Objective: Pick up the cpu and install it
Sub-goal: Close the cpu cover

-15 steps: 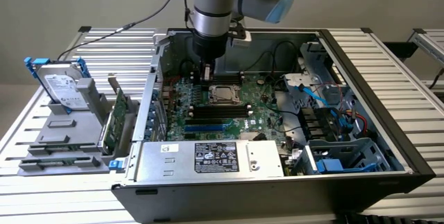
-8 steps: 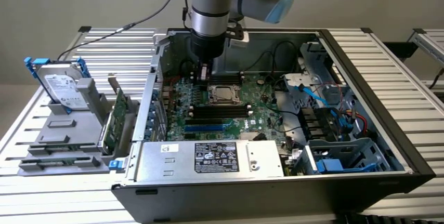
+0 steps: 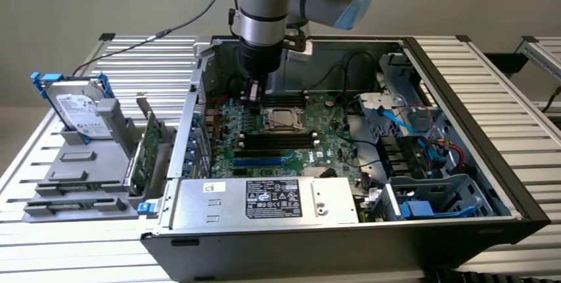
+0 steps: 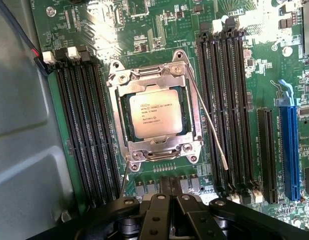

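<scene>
The cpu [image 4: 155,114], a small square chip with a silver-grey top, lies flat inside the metal socket frame [image 4: 153,147] on the green motherboard. In the exterior view the cpu [image 3: 282,120] sits mid-board inside the open computer case. My gripper [image 4: 170,189] hovers above the board just beside the socket, fingers pressed together with nothing between them. In the exterior view the gripper [image 3: 254,96] hangs from the arm near the case's back wall, a little to the exterior view's left of the socket.
A thin socket lever [image 4: 209,125] stands out beside the frame. Black memory slots [image 4: 87,130] flank the socket on both sides. Outside the case, a hard drive with blue bracket [image 3: 77,109] and a green card [image 3: 149,144] stand in a grey holder [image 3: 79,184]. The power supply [image 3: 272,199] lies at the case's near edge.
</scene>
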Available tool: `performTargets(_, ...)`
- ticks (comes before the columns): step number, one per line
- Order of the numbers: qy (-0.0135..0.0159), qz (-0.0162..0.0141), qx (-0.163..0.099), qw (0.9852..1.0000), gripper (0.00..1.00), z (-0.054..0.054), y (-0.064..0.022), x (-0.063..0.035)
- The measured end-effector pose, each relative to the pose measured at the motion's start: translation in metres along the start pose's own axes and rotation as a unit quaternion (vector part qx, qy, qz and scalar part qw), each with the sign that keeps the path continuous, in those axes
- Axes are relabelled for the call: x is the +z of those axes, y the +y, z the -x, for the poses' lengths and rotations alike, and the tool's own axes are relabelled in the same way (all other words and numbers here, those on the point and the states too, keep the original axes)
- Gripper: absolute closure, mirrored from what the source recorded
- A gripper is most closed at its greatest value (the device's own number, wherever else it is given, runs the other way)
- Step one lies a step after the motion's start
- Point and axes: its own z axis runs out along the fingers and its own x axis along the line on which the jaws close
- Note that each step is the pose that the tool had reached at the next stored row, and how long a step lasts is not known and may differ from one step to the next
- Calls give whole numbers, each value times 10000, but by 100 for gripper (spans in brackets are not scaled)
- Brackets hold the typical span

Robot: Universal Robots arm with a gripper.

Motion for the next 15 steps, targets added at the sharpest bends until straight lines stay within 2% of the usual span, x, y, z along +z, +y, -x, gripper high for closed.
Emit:
performTargets(2,8,8,75,10000,89,1,-8,1)
performTargets(9,47,70,220,9997,89,4,-93,14)
performTargets(15,69,76,488,9988,89,11,-141,29)
